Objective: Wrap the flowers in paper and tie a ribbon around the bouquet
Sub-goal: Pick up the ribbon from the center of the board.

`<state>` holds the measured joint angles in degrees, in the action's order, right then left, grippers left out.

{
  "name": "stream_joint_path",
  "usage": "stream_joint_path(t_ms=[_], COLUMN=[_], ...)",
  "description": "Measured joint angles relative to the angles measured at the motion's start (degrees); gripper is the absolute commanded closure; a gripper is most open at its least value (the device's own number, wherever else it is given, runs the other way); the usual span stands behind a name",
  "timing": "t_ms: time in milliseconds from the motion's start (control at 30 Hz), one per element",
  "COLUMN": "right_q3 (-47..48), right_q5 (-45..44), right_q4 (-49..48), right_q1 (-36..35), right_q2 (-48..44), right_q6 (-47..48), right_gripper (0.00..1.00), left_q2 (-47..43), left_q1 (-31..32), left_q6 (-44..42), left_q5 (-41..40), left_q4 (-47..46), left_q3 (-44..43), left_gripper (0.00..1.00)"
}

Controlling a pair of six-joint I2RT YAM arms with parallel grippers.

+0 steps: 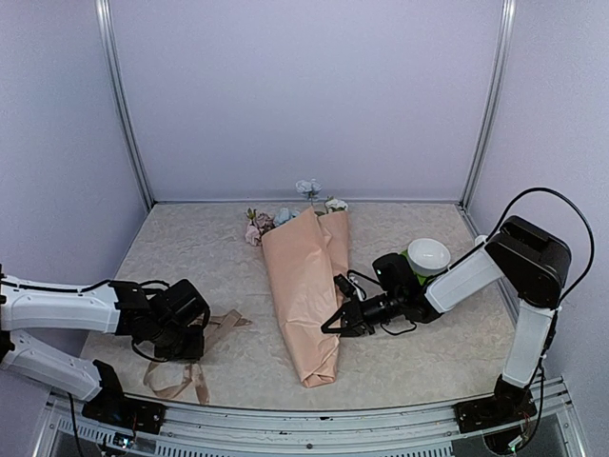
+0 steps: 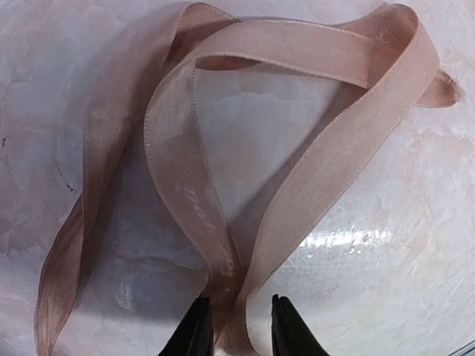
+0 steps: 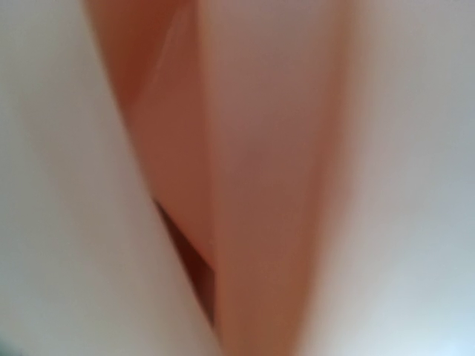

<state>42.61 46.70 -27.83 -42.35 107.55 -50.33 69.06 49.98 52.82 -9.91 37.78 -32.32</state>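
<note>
The bouquet (image 1: 304, 286) lies in the middle of the top view, with its wide rim toward the upper edge and its pointed tail toward the bottom. The flowers (image 1: 283, 217) show above the rim. The wrapping looks done, so the tie is what is left.

The right gripper (image 1: 333, 324), just right of centre, is closed, and its tip is against the right edge of the cone about halfway down. I judge it is there to pin the wrap so it does not spring open. Its wrist view shows only the paper (image 3: 260, 185) filling the frame, too blurred to say whether a fold is caught between the fingers.

The ribbon (image 2: 334, 159) lies loose at the lower left of the top view, well apart from the bouquet. The left gripper (image 2: 239, 330) hangs over it. At the bottom centre of its wrist view, the two dark fingertips stand narrowly apart with two strands running between them. The loops spread flat toward the top of that frame. I judge the pinch is not yet made. The spot where the strands meet seems chosen so that both lift together.

The table (image 1: 190, 248) has a pale, mottled, slightly glossy cover, with a patch of glare at the lower right of the left wrist view. Plain lilac walls (image 1: 304, 95) close three sides, and metal posts (image 1: 124, 105) stand at the back corners. A white bowl (image 1: 428, 255) sits at the right, behind the right arm.
</note>
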Motion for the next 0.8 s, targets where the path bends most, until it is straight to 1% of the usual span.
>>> stream_joint_path(t_ms=[100, 167, 300, 333, 367, 433, 500, 567, 633, 700, 800], right_q3=[0.0, 0.0, 0.0, 0.0, 0.0, 0.0, 0.0, 0.0, 0.0, 0.0, 0.0], right_q5=[0.0, 0.0, 0.0, 0.0, 0.0, 0.0, 0.0, 0.0, 0.0, 0.0, 0.0], right_q4=[0.2, 0.2, 0.2, 0.2, 0.2, 0.3, 0.3, 0.4, 0.4, 0.5, 0.5], right_q1=[0.0, 0.0, 0.0, 0.0, 0.0, 0.0, 0.0, 0.0, 0.0, 0.0, 0.0], right_q2=[0.0, 0.0, 0.0, 0.0, 0.0, 0.0, 0.0, 0.0, 0.0, 0.0, 0.0], right_q6=[0.0, 0.0, 0.0, 0.0, 0.0, 0.0, 0.0, 0.1, 0.2, 0.2, 0.2], right_gripper=[1.00, 1.00, 1.00, 1.00, 1.00, 1.00, 1.00, 1.00, 1.00, 1.00, 1.00], left_q2=[0.0, 0.1, 0.9, 1.4, 1.9, 3.1, 4.5, 5.2, 5.3, 5.4, 5.5], left_q1=[1.0, 1.6, 2.6, 3.4, 4.4, 6.0, 7.1, 7.3, 7.3, 7.3, 7.2], left_q6=[0.0, 0.0, 0.1, 0.1, 0.0, -0.3, -0.8, -1.4, -1.9, -1.9, -1.8], left_q5=[0.1, 0.2, -0.3, -1.0, -1.8, -3.5, -5.7, -7.1, -7.1, -6.7, -6.4], left_q4=[0.4, 0.5, 1.5, 2.3, 3.3, 5.3, 7.4, 7.9, 7.5, 7.2, 7.8], left_q3=[0.0, 0.0, -0.7, -1.6, -3.1, -6.8, -11.5, -14.5, -14.3, -12.3, -10.7], left_gripper=[0.78, 0.77, 0.65, 0.63, 0.57, 0.52, 0.52, 0.54, 0.53, 0.47, 0.46])
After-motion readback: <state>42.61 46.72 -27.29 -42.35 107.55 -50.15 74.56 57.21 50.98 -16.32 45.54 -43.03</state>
